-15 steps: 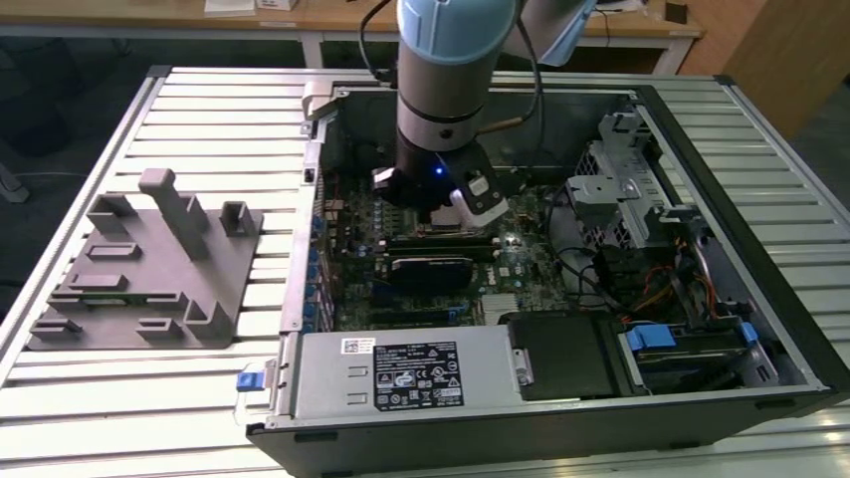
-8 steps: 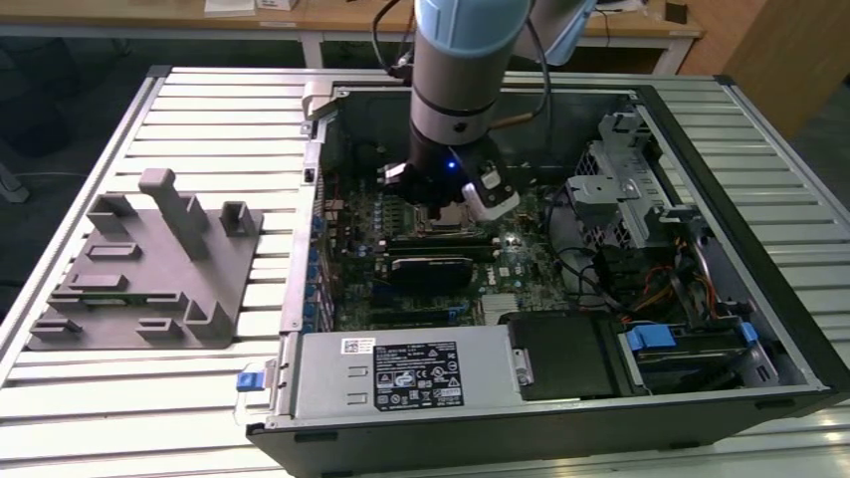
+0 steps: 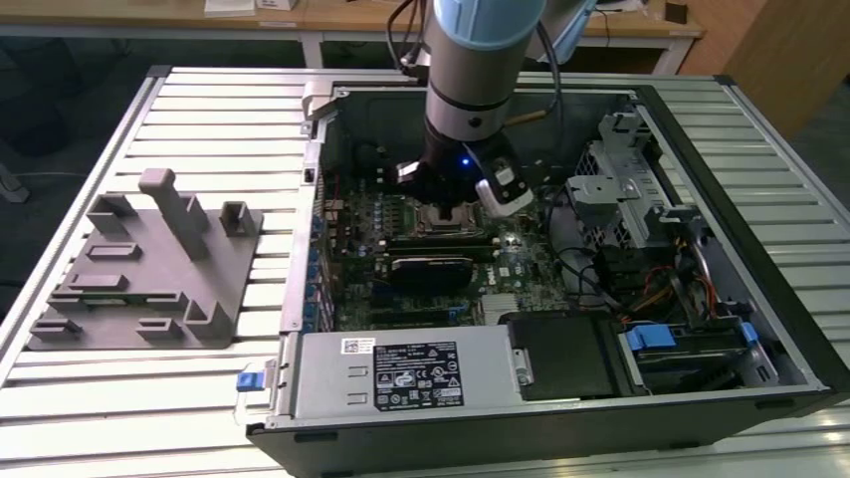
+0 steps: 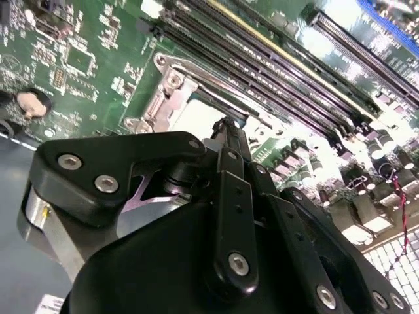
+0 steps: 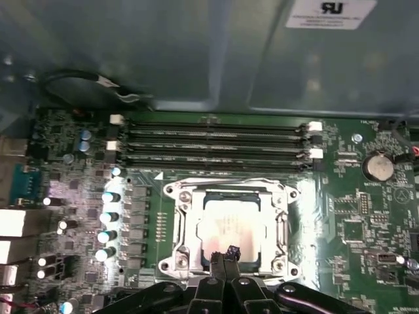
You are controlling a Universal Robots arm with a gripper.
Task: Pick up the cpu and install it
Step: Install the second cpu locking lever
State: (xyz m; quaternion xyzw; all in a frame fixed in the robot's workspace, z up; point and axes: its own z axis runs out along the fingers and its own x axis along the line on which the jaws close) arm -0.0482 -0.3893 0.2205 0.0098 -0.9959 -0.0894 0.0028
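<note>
gripper (image 5: 226, 256) over cpu (image 5: 229, 226), memory slots (image 5: 213, 144) beside.

Printed white labels (image 3: 414, 372) sit on the grey metal power supply box (image 3: 398, 373) of the open black computer case (image 3: 743, 329) in the exterior view, their print too small to read. Another white sticker (image 5: 330, 12) sits on the grey case wall (image 5: 163, 46) in the first wrist view.

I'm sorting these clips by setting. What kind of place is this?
Probably a lab or workshop bench for PC assembly: an open computer case lies on a slatted metal table, a grey fixture beside it, desks behind.
</note>
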